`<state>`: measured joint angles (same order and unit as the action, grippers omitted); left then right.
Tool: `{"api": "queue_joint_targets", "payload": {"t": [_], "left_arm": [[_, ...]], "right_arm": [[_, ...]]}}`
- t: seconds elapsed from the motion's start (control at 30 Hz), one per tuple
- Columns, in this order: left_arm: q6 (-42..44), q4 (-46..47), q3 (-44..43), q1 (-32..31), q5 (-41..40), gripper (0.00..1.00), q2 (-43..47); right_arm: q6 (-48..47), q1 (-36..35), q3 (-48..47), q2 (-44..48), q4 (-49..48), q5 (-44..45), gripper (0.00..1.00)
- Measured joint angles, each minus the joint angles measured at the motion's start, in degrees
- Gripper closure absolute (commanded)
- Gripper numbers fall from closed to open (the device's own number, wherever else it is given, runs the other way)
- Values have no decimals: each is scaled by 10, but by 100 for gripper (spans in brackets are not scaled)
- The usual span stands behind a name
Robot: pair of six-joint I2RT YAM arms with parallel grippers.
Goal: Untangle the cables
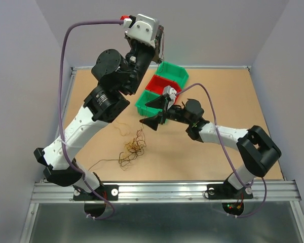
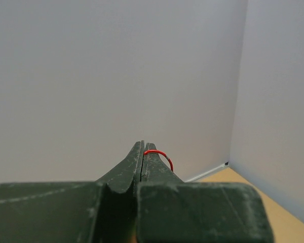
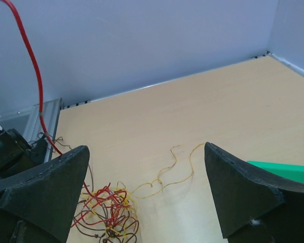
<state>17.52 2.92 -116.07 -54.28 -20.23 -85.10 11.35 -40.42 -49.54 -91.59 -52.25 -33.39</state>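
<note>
The clump of cables point(image 1: 133, 150) lies on the bench point(image 1: 233, 101) in the lower centre of the overhead view, a loose knot of red, brown and yellow wires. A thin yellow strand point(image 3: 173, 171) curls away from it across the wood.

Just above and beyond the knot hangs the right claw point(image 3: 146, 148), its jaws spread wide and holding nothing. In its own camera the clump sits at the lower left, below and beside one finger. That poise looks like readiness to pin or pinch the knot while another wire is drawn free.

Behind it, in the middle of the overhead view, stands a row of green and red bins point(image 1: 175, 74), probably where freed wires go.

Farthest off, at the top of the overhead view, the left claw point(image 2: 143, 147) is raised high and pressed shut on a red cable point(image 2: 159, 153), which loops out beside its tips. In the right wrist view that cable climbs from the clump to the upper left, so the lift seems meant to pull it out of the tangle.
</note>
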Motion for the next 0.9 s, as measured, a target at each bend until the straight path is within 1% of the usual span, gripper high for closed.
{"api": "queue_joint_targets", "payload": {"t": [0.07, 0.3, 0.37, 0.47, 0.6, 0.73, 0.77, 0.83, 0.9], "left_arm": [[3, 2, 4, 0, -5, 100, -1], [24, 31, 52, 0, -38, 100, 9], [28, 42, 80, 0, -46, 100, 22], [32, 74, 171, 0, -49, 100, 68], [35, 113, 253, 0, -45, 100, 116], [34, 129, 261, 0, -37, 100, 129], [34, 132, 261, 0, -36, 100, 130], [34, 133, 254, 0, -36, 100, 129], [34, 131, 245, 0, -36, 100, 127]], "right_arm": [[-2, -1, 3, 12, 0, 7, 0], [-11, -1, 78, 87, -6, 72, 0], [-14, -1, 95, 96, -7, 83, 0], [-15, -1, 107, 98, -8, 75, 0], [-15, -3, 107, 94, -14, 65, 0], [-16, -13, 75, 40, -18, 57, 2], [-15, -21, 49, 5, -18, 54, 5], [-17, -34, 29, -23, -17, 55, 9], [-20, -54, 9, -54, -18, 60, 16]]}}
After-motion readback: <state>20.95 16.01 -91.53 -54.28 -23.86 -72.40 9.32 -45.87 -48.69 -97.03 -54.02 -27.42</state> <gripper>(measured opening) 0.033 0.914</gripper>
